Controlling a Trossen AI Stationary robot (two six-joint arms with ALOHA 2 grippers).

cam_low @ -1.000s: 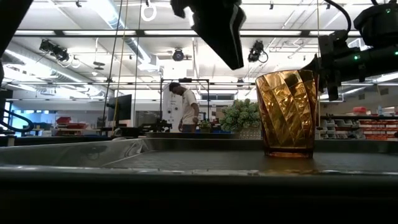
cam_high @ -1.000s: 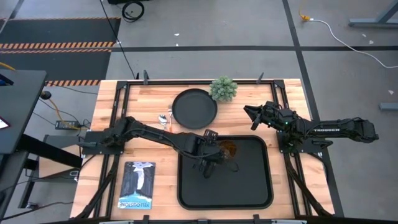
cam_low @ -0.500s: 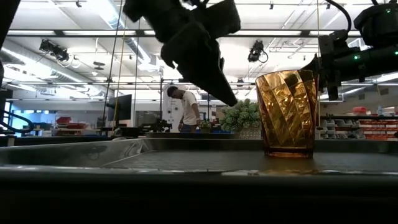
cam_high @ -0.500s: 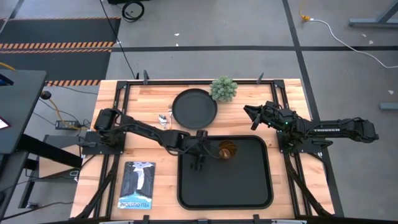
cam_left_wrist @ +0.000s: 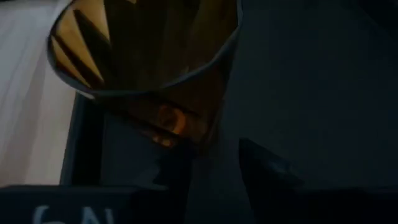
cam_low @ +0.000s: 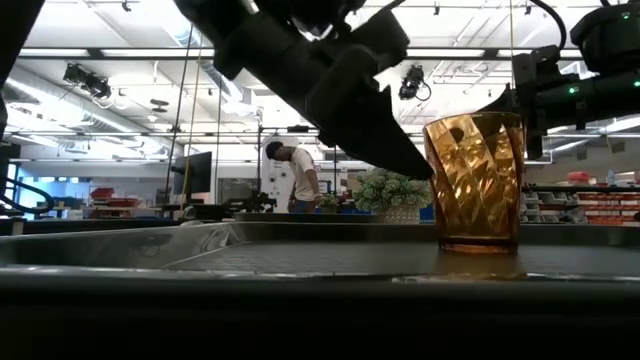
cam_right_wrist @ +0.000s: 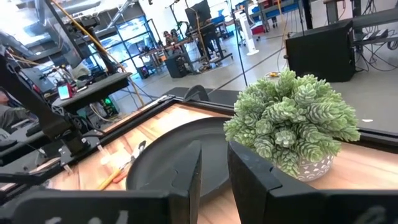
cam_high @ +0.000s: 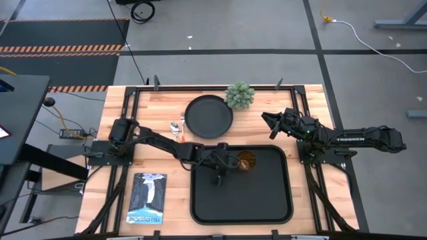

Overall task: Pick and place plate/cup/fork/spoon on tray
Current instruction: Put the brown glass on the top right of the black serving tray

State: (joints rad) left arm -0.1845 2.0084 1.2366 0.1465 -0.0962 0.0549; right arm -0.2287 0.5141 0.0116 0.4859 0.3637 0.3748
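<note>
The amber cup [cam_high: 245, 161] stands upright on its base at the far side of the black tray [cam_high: 267, 200]; it also shows in the low view [cam_low: 478, 180]. My left gripper [cam_high: 227, 164] is open beside the cup on its left, slanting down toward it [cam_low: 415, 165]. The round black plate [cam_high: 209, 115] lies on the wood beyond the tray. The fork and spoon [cam_high: 177, 127] lie together left of the plate, too small to tell apart. My right gripper [cam_high: 269, 123] is open and empty, right of the plate. My left gripper touches the cup with the tip of one finger [cam_low: 405, 160], on the cup's left side wall [cam_low: 432, 172] below the rim. The fingers slant down from the table's left. They are not closed around the cup, which stands upright on the tray.
A potted green plant [cam_high: 240, 95] stands by the plate at the far edge and shows at the right of the right wrist view [cam_right_wrist: 292, 118]. A book [cam_high: 147, 198] lies at the near left. Most of the tray floor right of and nearer than the cup is bare.
My left gripper has come down from above the tray and tipped toward the cup until a fingertip reaches its side. The cup has slid a little toward the table's right, still upright on the tray.
</note>
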